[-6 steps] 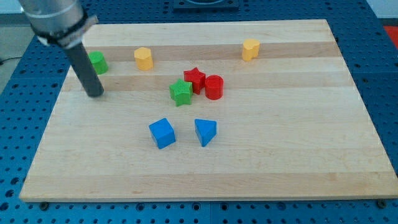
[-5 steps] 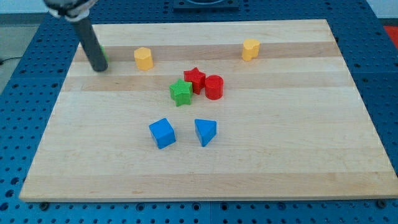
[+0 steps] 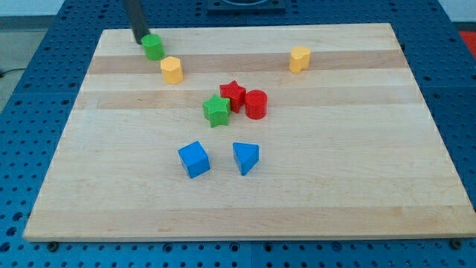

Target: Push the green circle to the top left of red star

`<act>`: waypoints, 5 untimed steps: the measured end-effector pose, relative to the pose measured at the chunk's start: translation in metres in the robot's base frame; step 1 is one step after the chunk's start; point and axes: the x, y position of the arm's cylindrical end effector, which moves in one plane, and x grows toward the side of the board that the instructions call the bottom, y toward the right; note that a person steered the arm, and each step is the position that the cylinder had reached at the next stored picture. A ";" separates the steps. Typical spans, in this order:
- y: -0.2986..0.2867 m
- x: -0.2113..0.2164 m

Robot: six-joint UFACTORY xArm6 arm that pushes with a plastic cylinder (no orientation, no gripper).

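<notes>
The green circle (image 3: 154, 48) sits near the board's top left, above and left of the yellow block (image 3: 172, 70). The red star (image 3: 233, 94) lies mid-board, touching the red cylinder (image 3: 256, 103) on its right and the green star (image 3: 216, 111) at its lower left. My tip (image 3: 140, 39) is at the green circle's upper left side, touching it or nearly so. The rod runs up out of the view's top.
A second yellow block (image 3: 300, 59) stands at the upper right. A blue cube (image 3: 194, 158) and a blue triangle (image 3: 245, 157) lie below the star cluster. The wooden board (image 3: 372, 186) is edged by blue perforated table.
My tip has moved up and to the right, from below the green circle to its upper left. The green circle has slid up and right, closer to the yellow block.
</notes>
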 end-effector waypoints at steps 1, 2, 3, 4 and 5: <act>0.034 0.011; 0.065 0.021; 0.102 0.033; 0.107 0.045; 0.106 0.029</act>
